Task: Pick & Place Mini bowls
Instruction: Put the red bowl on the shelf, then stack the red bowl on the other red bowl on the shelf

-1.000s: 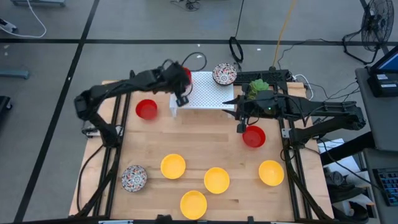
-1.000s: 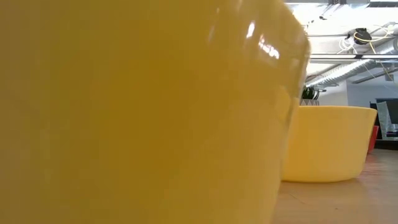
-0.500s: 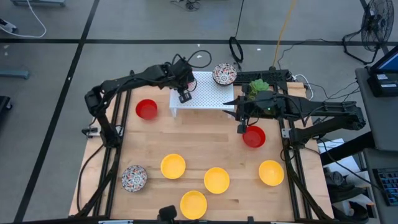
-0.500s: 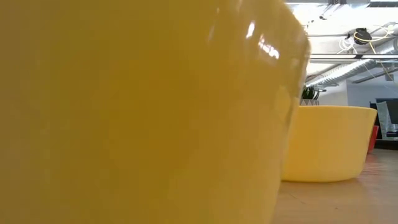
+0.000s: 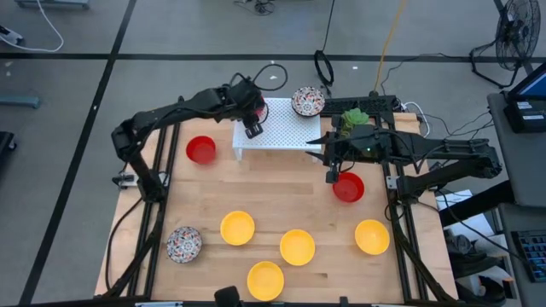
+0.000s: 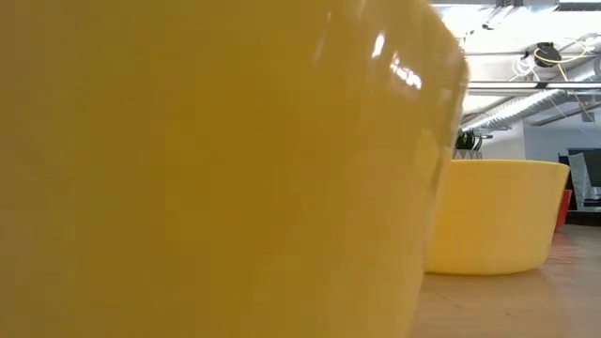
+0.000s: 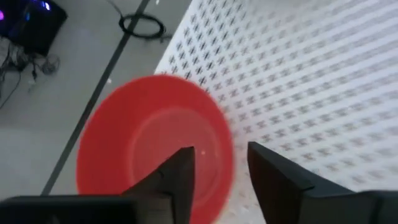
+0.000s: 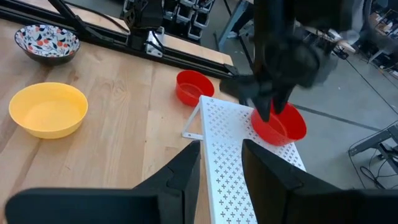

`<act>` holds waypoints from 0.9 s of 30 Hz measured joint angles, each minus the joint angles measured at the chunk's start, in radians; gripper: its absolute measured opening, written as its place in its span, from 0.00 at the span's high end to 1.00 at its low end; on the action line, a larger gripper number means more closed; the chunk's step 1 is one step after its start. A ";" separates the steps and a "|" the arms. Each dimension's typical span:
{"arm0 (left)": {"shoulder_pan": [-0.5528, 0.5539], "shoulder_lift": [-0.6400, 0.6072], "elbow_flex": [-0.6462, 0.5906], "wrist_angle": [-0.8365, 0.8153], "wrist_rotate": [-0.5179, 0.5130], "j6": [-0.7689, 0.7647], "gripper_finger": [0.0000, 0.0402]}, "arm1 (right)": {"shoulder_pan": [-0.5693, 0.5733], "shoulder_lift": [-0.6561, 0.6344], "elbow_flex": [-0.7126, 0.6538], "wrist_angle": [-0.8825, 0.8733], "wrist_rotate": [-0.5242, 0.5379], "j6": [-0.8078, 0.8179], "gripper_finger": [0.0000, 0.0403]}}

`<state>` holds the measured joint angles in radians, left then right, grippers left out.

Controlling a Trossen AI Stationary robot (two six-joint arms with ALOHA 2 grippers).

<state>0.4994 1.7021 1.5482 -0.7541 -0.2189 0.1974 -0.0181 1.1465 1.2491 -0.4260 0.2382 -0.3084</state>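
A red mini bowl (image 7: 152, 146) stands on the far left corner of the white perforated rack (image 5: 286, 128). My left gripper (image 5: 252, 121) points down over it and is open. One finger (image 7: 180, 165) is over the bowl's inside and the other (image 7: 264, 162) is outside its near rim; I see no touch. It also shows in the right wrist view (image 8: 268, 112). My right gripper (image 5: 331, 173) hovers open by the rack's near right corner, with only rack between its fingers (image 8: 221, 152). A second red bowl (image 5: 350, 188) sits on the table just right of it.
A red bowl (image 5: 201, 150) sits left of the rack and a speckled bowl (image 5: 307, 101) at its far right corner. Several yellow bowls, such as (image 5: 297, 246), and a speckled one (image 5: 183, 243) lie across the near half. A green plant (image 5: 354, 119) stands far right. One yellow bowl (image 6: 188, 169) fills the low view.
My left arm has swung a little toward the table's right and far edge over the rack's far left corner, and is still moving there with the red bowl under it.
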 joint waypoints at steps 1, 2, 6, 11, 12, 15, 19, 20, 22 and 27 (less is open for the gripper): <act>-0.009 -0.019 0.000 -0.006 0.000 -0.001 0.60 | 0.000 0.000 0.000 0.000 0.000 0.000 0.74; -0.018 -0.038 0.000 -0.013 0.000 -0.007 0.58 | 0.000 0.000 0.000 0.000 0.000 0.000 0.74; -0.062 -0.121 0.000 -0.057 0.001 -0.077 0.55 | 0.000 0.000 0.000 0.000 0.000 -0.017 0.74; -0.118 -0.211 0.000 -0.217 0.009 -0.199 0.54 | 0.000 0.000 0.000 0.000 0.000 -0.029 0.74; -0.128 -0.219 0.000 -0.260 0.009 -0.226 0.54 | 0.000 0.000 0.000 -0.001 0.000 -0.029 0.74; -0.146 -0.230 0.000 -0.423 0.009 -0.314 0.54 | 0.000 0.000 0.000 -0.005 0.000 -0.034 0.74; -0.150 -0.233 -0.018 -0.598 -0.003 -0.454 0.54 | 0.000 0.000 0.000 -0.007 0.000 -0.045 0.74; -0.151 -0.233 -0.035 -0.623 -0.010 -0.479 0.54 | 0.000 0.000 0.000 -0.007 0.000 -0.045 0.74; -0.151 -0.231 -0.074 -0.662 -0.014 -0.508 0.54 | 0.000 0.000 0.000 -0.014 0.000 -0.045 0.74; -0.137 -0.248 -0.228 -0.680 -0.017 -0.506 0.54 | 0.000 0.000 0.000 -0.028 0.000 -0.045 0.74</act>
<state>0.3624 1.4538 1.3205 -1.4338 -0.2363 -0.3083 -0.0181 1.1465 1.2491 -0.4538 0.2382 -0.3534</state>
